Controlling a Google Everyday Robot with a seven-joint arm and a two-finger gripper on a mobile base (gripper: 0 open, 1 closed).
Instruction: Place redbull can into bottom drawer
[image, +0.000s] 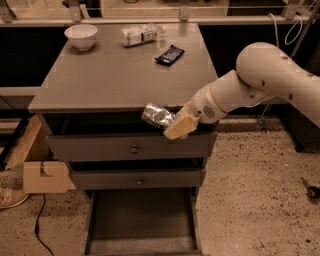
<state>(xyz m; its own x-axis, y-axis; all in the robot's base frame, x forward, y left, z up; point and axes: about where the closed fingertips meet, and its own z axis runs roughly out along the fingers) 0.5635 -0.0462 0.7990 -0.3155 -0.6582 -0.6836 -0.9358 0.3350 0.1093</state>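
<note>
The redbull can (157, 116) is a small shiny silver can held on its side in my gripper (172, 126), in front of the cabinet's top edge, just above the top drawer's face. The gripper's tan fingers (181, 127) are shut on the can's right end. The white arm reaches in from the right. The bottom drawer (142, 216) is pulled open below, a wide grey tray with a bare flat floor, straight under the can and well below it.
On the grey cabinet top (110, 75) stand a white bowl (81, 36), a clear plastic bottle lying on its side (141, 35) and a flat black snack bar (169, 54). Two upper drawers with round knobs (134, 148) are shut. A cardboard box (46, 176) sits on the floor at left.
</note>
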